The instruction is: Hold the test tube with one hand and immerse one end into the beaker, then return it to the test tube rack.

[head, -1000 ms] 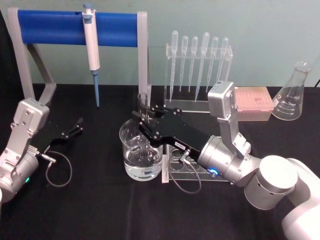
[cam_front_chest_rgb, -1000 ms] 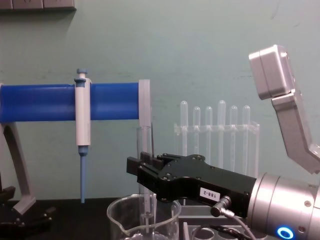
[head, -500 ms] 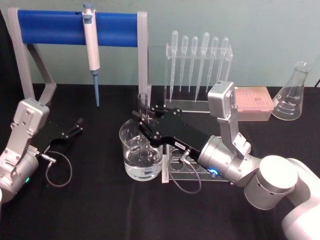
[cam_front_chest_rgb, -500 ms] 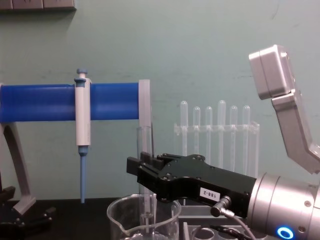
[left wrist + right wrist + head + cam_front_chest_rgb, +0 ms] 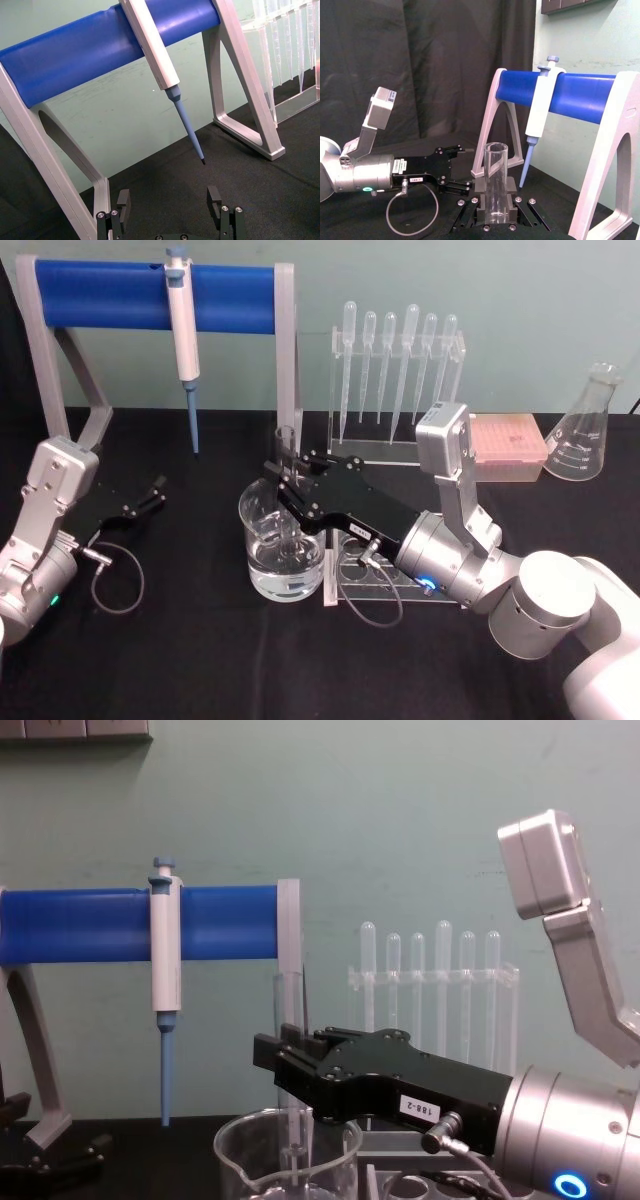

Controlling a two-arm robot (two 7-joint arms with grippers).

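1. While the right gripper (image 5: pixel 286 483) pinches the tube (image 5: pixel 286 452) upright over the beaker (image 5: pixel 246 510), I judge the dip to be the step in hand. The tube's lower end is inside the glass and seems to reach the water (image 5: pixel 278 572), though I cannot tell how deep.
2. From the right wrist view the tube (image 5: pixel 495 185) sits square in the grip with its rim well above, so the hold looks sound. I would not loosen it.
3. To do this well I'd hold the tube vertical and off the beaker's wall, since glass on glass could chip it or tip it. In the chest view it stands near the middle of the beaker (image 5: pixel 235 1160).
4. For the lift I'd go straight up until the rounded end clears the rim. Only then would I move across to the rack (image 5: pixel 345 575), just beside the beaker on its right, under my arm.
5. The stand's grey post (image 5: pixel 287 360) rises close behind the tube, so I'd avoid any push away from me.
6. The left gripper (image 5: pixel 170 200) is held spread and empty above the table (image 5: pixel 200 660) at the left, well apart.
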